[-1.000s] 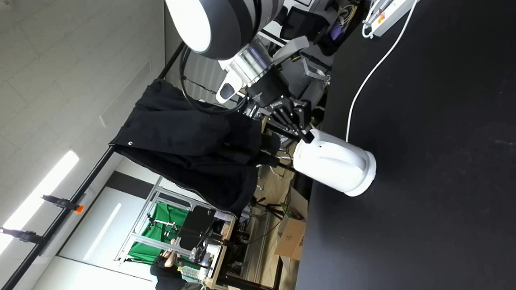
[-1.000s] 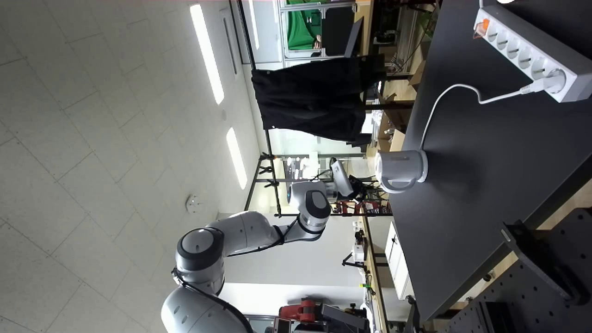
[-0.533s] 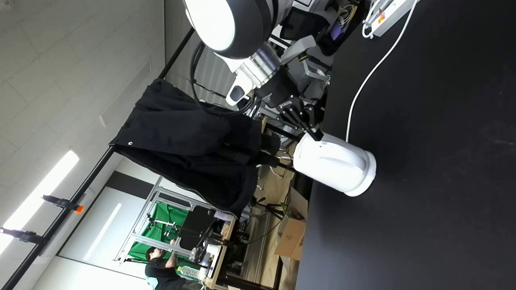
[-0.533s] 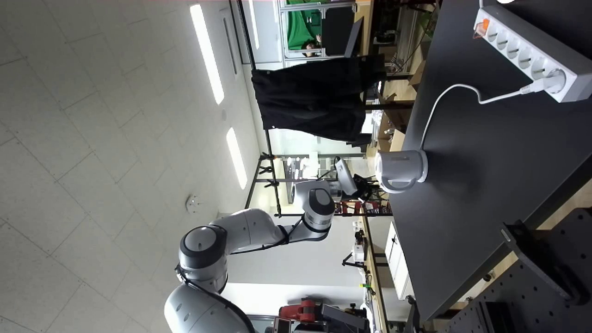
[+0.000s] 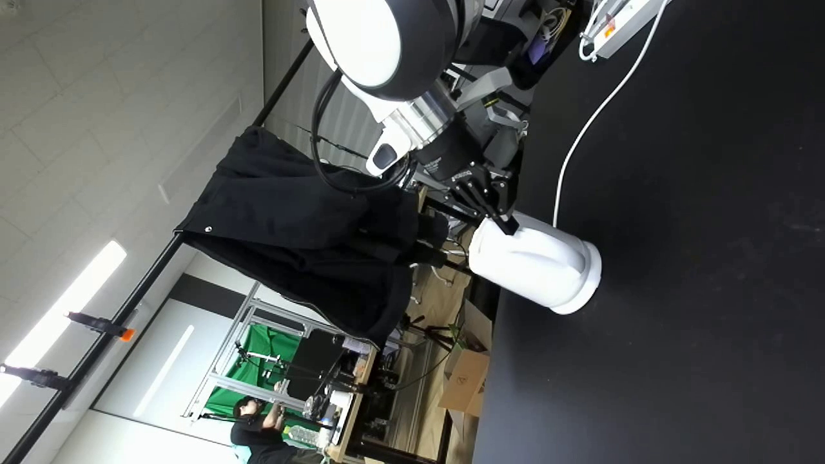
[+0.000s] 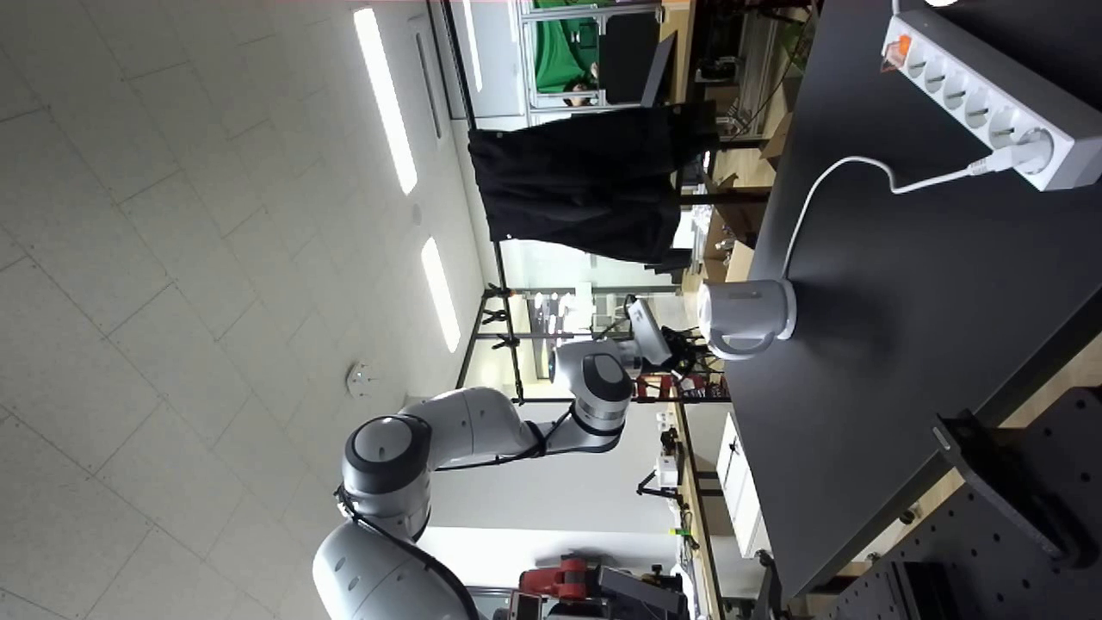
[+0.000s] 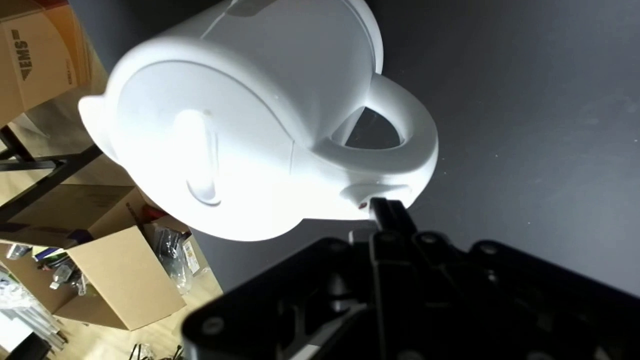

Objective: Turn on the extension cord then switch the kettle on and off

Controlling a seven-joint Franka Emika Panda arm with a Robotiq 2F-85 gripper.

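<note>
We found the kettle (image 7: pixel 240 140) upright on the counter (image 5: pixel 677 335), lid closed, its handle (image 7: pixel 422 120) turned toward the pincer (image 7: pixel 388 202). The pincer's fingers were together, with nothing between them that we could see. In the wrist view their tips stood at the handle's upper end, beside a small red mark (image 7: pixel 363 205); whether they touched the kettle, we could not tell. In both exterior views we saw the strip (image 6: pixel 981 99) on the same counter, well apart from the kettle. A white cable (image 6: pixel 805 215) ran from the kettle's base to a plug (image 6: pixel 1020 158) seated in the socket at one end; an orange switch (image 6: pixel 898 49) sat at the opposite end. Beyond the counter's edge we logged an open box (image 7: pixel 127 277) and a person (image 5: pixel 256 430) in black.
</note>
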